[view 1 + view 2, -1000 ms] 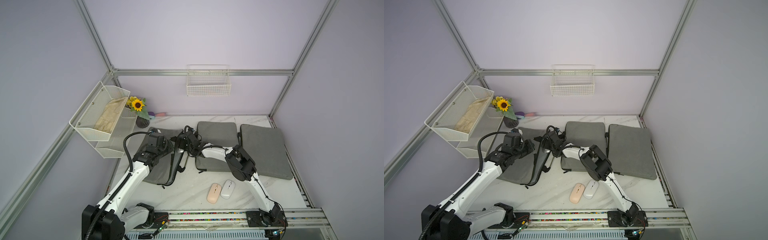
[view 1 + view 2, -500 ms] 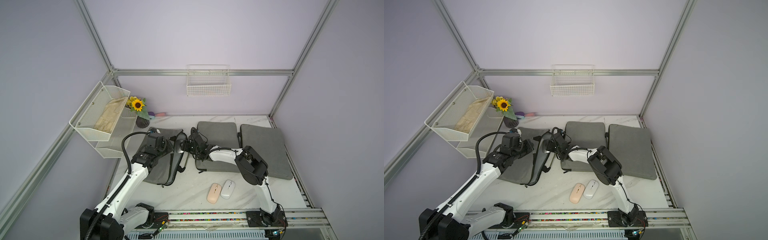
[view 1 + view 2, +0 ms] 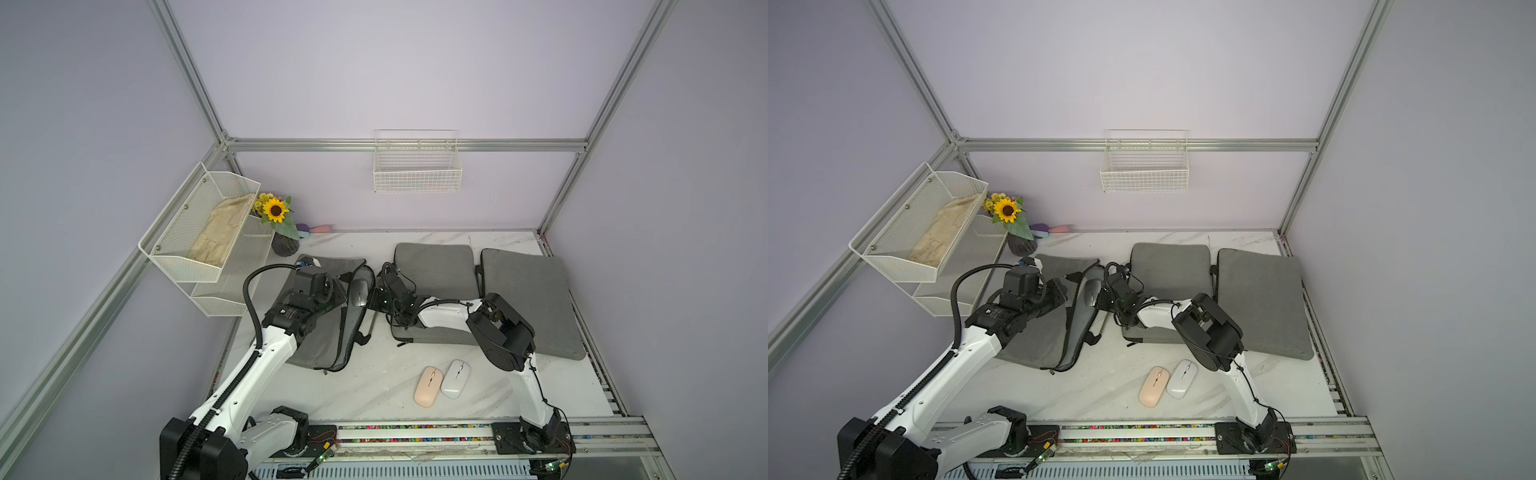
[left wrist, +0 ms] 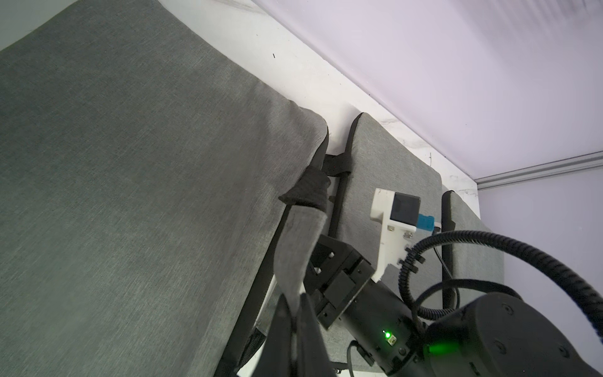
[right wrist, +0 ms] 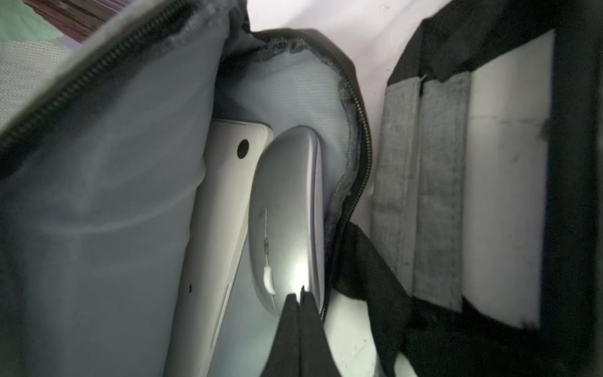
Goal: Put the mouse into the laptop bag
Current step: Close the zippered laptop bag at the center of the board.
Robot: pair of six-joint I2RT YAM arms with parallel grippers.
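Silver-grey oval computer mouse (image 5: 287, 215) sat just inside the open mouth of the leftmost grey fabric laptop bag (image 3: 322, 349), leaning against the silver laptop (image 5: 225, 209) and close beside the black zipper edge (image 5: 354, 156). Your right gripper (image 5: 300, 293) had its jaws pressed together with nothing between them, with its tips at the mouse's near end; whether they touched the shell could not be told. Your left gripper (image 4: 295, 303) was clamped on a strip of the bag's grey flap, holding the mouth apart. Judged risks: a push off the centre of the smooth, curved shell could have skidded the mouse over the zipper edge onto the white marbled tabletop (image 3: 386, 374). Letting go of the flap too soon could have dropped fabric onto the mouse and nudged it outward. Heavy pressure could have scuffed the laptop.
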